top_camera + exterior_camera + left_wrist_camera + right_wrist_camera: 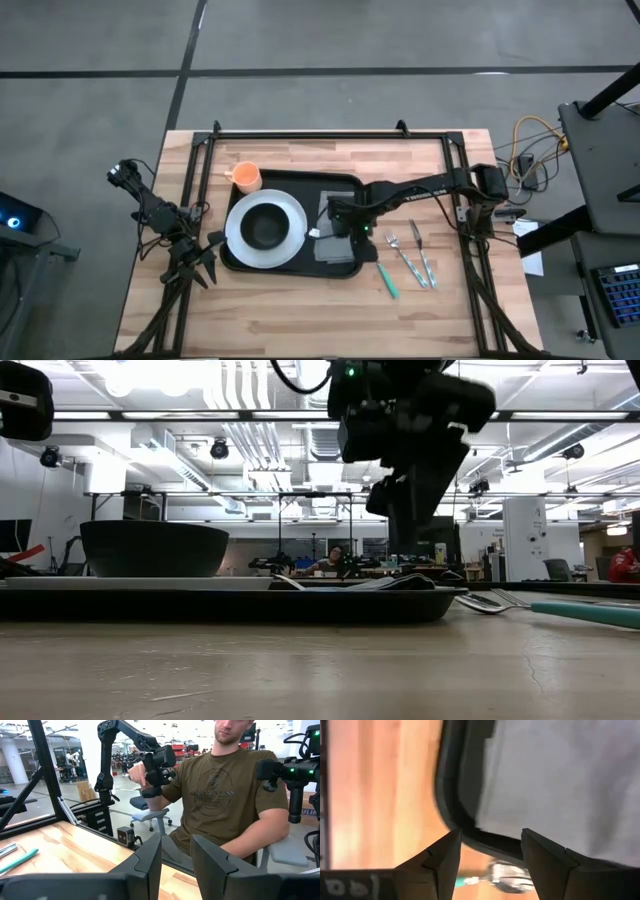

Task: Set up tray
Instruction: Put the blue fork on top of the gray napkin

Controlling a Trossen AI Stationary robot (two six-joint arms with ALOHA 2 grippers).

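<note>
A wooden table carried the black tray at its middle, holding a white plate with a dark bowl, an orange cup and what looked like a grey napkin. The right gripper hovered over the tray, fingers spread. Cutlery lay beside the tray. The left gripper waited at the table's left edge, fingers apart.

1. From above I get even, soft overhead light on the table; shadows under the tray are faint.
2. At table height, ceiling lamps glare hard, so the right gripper and the bowl read as silhouettes.
3. The right wrist feed is smeared with blur; the tray rim and wood lack sharp edges.
4. The left wrist feed is bright and crisp.
</note>
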